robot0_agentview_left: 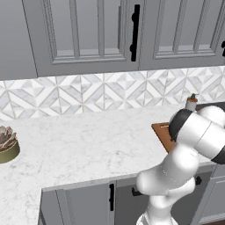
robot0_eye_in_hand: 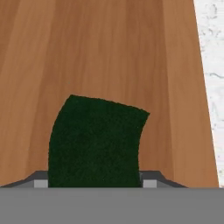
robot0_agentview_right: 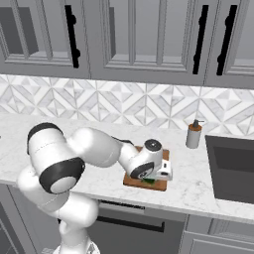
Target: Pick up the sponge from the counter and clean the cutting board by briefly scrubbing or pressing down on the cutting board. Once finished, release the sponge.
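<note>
— Sponge [robot0_eye_in_hand: 94,142] first: where is it?

— Between the gripper [robot0_eye_in_hand: 94,183] tips, dark green face up, low over the cutting board [robot0_eye_in_hand: 109,52]. From the right base camera a bit of green peeks out beneath the hand at the board's near edge.

— And the claw?

— Closed against the sponge's two sides, holding it.

— The board itself?

— On the counter [robot0_agentview_right: 198,191], left of the soap bottle [robot0_agentview_right: 194,134] and sink [robot0_agentview_right: 233,168].

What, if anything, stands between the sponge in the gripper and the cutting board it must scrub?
Nothing visible does. In the hand view the sponge sits between the fingertips right over bare wood of the cutting board. In the right base view the gripper is low over the board, near its front edge.
</note>
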You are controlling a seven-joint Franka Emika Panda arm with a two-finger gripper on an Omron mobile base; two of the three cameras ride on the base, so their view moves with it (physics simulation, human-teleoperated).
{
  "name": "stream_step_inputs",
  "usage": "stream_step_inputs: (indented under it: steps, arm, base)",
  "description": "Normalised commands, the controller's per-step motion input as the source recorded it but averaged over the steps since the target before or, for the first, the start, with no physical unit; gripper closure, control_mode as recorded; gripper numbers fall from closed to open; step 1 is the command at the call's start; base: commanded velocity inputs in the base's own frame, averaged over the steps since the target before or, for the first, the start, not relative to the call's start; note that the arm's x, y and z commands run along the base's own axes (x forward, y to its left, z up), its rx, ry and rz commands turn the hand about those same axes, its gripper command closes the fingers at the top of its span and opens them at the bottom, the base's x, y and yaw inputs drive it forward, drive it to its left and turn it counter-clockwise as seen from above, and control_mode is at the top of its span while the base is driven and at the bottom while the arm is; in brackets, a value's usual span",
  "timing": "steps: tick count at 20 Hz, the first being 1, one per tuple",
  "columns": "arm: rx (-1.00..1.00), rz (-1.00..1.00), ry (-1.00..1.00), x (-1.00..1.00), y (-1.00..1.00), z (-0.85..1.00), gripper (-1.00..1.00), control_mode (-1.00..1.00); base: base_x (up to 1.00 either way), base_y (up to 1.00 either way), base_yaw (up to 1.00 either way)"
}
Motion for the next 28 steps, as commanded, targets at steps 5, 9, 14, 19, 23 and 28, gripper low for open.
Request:
stream_step_inputs:
  steps: [5,9,14,19,23,28]
  arm:
    - [0.00,0.00,0.00,-0.68,0.00,-0.11,1.00,-1.00]
    - [0.00,0.00,0.00,-0.66,0.00,-0.04,1.00,-1.00]
    - [0.00,0.00,0.00,-0.14,-0.01,0.31,1.00,-1.00]
    - [0.01,0.03,0.03,0.12,-0.14,0.73,1.00,-1.00]
    - [0.04,0.00,0.05,0.58,-0.42,0.17,1.00,-1.00]
    - [0.02,0.03,0.01,0.86,-0.24,0.16,1.00,-1.00]
  base:
    - [0.00,0.00,0.00]
    - [0.00,0.00,0.00]
    - [0.00,0.00,0.00]
    - [0.00,0.00,0.00]
    - [0.00,0.00,0.00]
    - [0.00,0.00,0.00]
